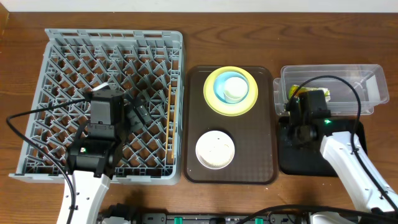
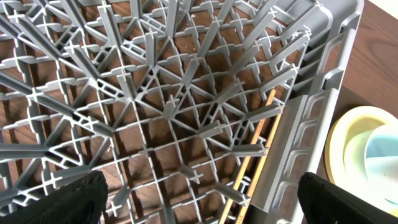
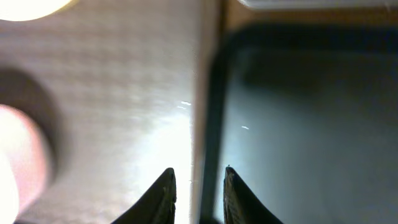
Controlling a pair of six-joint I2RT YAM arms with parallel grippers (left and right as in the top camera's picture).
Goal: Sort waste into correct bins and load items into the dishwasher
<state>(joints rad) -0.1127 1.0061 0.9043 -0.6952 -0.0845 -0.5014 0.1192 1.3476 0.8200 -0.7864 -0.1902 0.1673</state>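
Left claw (image 1: pixel 137 109) hung over the rack (image 1: pixel 62 56), fingers spread as wide as they go, gripping nothing. In its wrist view pegs and the chopsticks sat between the two fingertips. The chopsticks (image 2: pixel 252 162) lay inside the rack, along its right wall.

The brown tray (image 1: pixel 249 155) sat just right of the rack. On its far half was the yellow plate (image 1: pixel 211 106), with the blue bowl (image 1: pixel 219 90) in it and the cup (image 1: pixel 235 87) inside the bowl. The white bowl (image 1: pixel 215 149) stood on the near half, apart from the plate.

Right claw (image 3: pixel 197 179) was low over the seam between the brown tray and the black tray (image 1: pixel 292 163). Its fingers were drawn close with a narrow gap, and we saw nothing pinched between them. That wrist view was blurred.

The clear tub (image 1: pixel 367 71) sat just behind the black tray. A yellow-green wrapper (image 1: pixel 293 93) showed at its left end, partly hidden by the right arm.
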